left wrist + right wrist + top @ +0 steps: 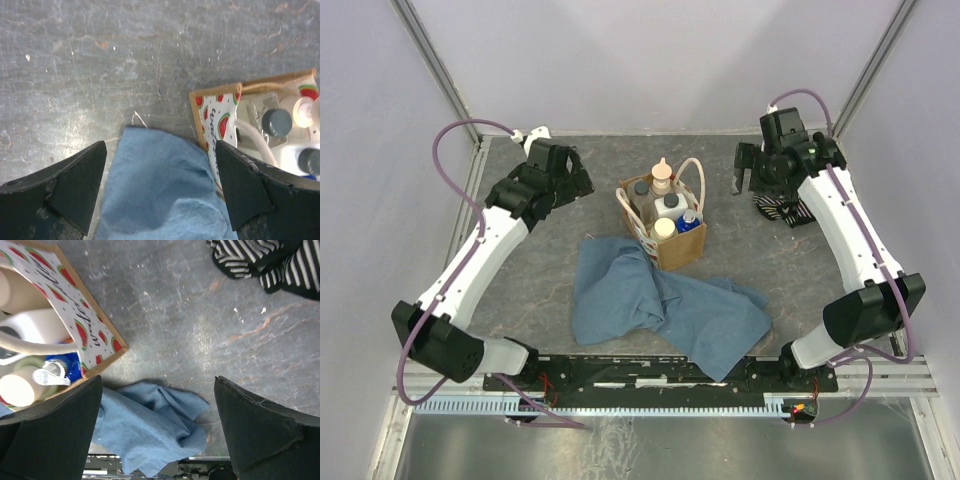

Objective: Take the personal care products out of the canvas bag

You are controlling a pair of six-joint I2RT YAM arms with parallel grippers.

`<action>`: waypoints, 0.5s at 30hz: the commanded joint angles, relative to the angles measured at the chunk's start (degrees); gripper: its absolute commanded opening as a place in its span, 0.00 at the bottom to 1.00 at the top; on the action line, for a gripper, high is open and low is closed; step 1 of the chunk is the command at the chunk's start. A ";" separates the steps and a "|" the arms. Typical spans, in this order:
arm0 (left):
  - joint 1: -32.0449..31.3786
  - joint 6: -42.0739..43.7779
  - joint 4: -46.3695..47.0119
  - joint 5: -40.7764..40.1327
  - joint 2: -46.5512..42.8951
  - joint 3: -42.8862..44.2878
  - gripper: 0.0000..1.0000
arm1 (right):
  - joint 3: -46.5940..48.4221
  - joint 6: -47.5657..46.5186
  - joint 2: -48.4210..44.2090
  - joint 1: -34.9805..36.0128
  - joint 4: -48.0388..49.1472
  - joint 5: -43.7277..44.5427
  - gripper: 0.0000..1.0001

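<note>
The canvas bag stands upright mid-table with several personal care products inside: a tan pump bottle, a cream cap, a blue bottle and a dark cap. My left gripper is open and empty, left of the bag and apart from it. My right gripper is open and empty, right of the bag. The left wrist view shows the bag's watermelon-printed outer side and a dark cap beyond my open gripper. The right wrist view shows the bag and the cream cap left of my open gripper.
A large blue-grey cloth lies crumpled in front of the bag, touching its base; it also shows in both wrist views. A black-and-white striped cloth lies under the right arm, seen too in the right wrist view. Enclosure walls stand close.
</note>
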 commanded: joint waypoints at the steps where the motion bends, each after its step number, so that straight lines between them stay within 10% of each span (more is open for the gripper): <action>1: 0.05 2.04 -0.03 4.09 -1.31 0.49 0.95 | 2.61 -1.69 -1.03 0.17 0.41 -2.74 1.00; 8: 0.09 -1.11 1.60 7.38 -0.85 -2.92 1.00 | -1.25 -1.58 -2.54 2.74 6.52 -16.35 1.00; 15: 0.06 -1.48 4.52 10.16 -1.43 -5.79 1.00 | 4.11 -1.93 -0.68 13.92 6.18 -9.37 1.00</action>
